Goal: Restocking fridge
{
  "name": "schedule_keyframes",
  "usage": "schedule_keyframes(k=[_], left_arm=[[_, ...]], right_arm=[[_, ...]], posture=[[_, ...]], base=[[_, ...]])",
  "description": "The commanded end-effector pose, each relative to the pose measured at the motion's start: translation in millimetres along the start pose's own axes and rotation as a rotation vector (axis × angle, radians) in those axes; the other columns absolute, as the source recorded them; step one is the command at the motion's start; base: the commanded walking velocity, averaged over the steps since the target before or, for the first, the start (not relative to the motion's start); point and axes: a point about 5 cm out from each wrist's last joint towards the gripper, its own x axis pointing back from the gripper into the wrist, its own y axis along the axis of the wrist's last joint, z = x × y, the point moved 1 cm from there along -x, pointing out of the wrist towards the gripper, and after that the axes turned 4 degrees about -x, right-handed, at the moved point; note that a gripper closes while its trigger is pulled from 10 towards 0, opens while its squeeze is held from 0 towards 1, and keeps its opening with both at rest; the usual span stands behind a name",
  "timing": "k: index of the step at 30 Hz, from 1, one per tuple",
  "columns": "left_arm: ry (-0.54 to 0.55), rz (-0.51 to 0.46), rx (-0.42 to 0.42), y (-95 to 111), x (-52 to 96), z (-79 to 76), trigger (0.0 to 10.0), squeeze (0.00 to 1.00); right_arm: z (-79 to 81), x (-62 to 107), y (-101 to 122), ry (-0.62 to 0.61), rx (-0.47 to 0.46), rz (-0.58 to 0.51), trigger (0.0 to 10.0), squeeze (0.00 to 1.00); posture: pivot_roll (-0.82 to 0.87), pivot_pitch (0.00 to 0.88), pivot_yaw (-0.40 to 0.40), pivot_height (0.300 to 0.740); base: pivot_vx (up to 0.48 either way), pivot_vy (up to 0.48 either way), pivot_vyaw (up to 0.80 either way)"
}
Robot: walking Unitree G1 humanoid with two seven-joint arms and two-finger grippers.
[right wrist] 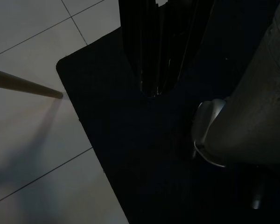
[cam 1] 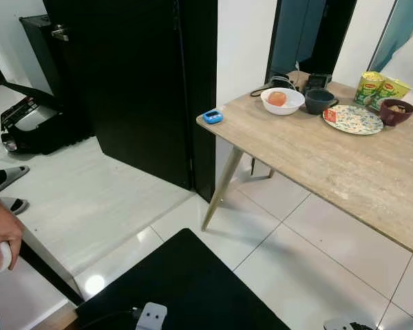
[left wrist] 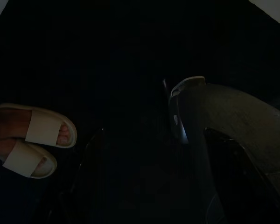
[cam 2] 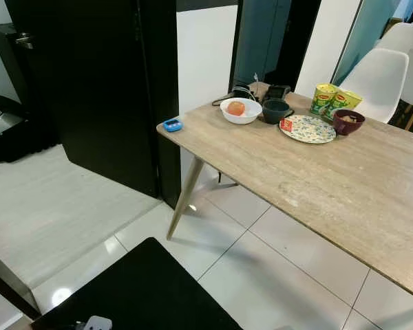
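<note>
Right gripper point(right wrist: 156, 88) hangs idle over black mat point(right wrist: 144, 154), fingers together; left gripper's state indeterminable. Room door upright, open.

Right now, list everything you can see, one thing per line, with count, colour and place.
Table: one, light wood, ahead on the right.
White bowl: one, holds an orange fruit, far table end.
Dark cup: one, beside the bowl.
Plate: one, patterned, right of the cup.
Maroon bowl: one, by the plate.
Packets: two, green-yellow, behind the plate.
Blue gadget: one, table corner.
Room door: one, black, left.
Mat: one, black, floor.
Person's hand: one, left edge.
Right pincer: black, above the mat.
</note>
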Motion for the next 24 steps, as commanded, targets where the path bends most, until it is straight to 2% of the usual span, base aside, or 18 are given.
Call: schedule_keyframes(k=[1, 13, 24], left_arm=[[-0.024, 0.067, -0.003, -16.9, 2.0, -6.1, 10.0, 0.0], [-0.037, 0.056, -0.008, -11.3, -0.1, -10.1, 10.0, 0.0], [-0.039, 0.057, -0.005, -12.4, -0.1, -11.6, 10.0, 0.0]], right_arm=[[1.5, -0.1, -3.0, 0.0, -0.007, 0.01, 10.0, 0.0], [6.0, -1.5, 2.6, 0.008, -0.001, 0.01, 10.0, 0.0], [7.5, -1.5, -1.5, 0.011, 0.011, 0.026, 10.0, 0.0]], posture=[[0.06, 0.0, -0.028, 0.74], [0.05, 0.0, -0.023, 0.74], [0.05, 0.0, -0.036, 0.74]], base=[[0.0, 0.0, 0.0], [0.0, 0.0, 0.0], [0.0, 0.0, 0.0]])
